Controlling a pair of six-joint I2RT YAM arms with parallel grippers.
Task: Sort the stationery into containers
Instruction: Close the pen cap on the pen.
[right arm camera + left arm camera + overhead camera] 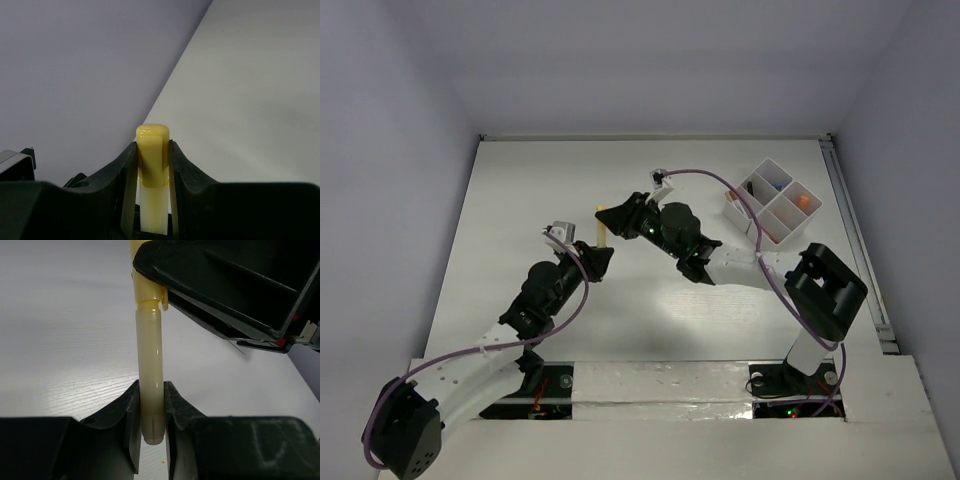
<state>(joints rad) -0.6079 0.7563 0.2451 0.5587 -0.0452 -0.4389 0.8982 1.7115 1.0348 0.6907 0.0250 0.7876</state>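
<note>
Left pincer (151, 405) pinching lower, pale end of yellow plastic tube (149, 347), fingers (131, 415) pressed on both sides. Right pincer (152, 165) pinching capped yellow top of same tube.

Tube mid-table in top view, long axis roughly 12–6 o'clock, left pincer at 6 end, right at 12 end.

White divided plastic organiser tray (775, 233) at 3 o'clock, well apart; right arm nearer.

Judgement: one grip must let go before carry.

Purple cable (695, 172) of right arm drapes past tray's 9 o'clock wall; possible snag.
</note>
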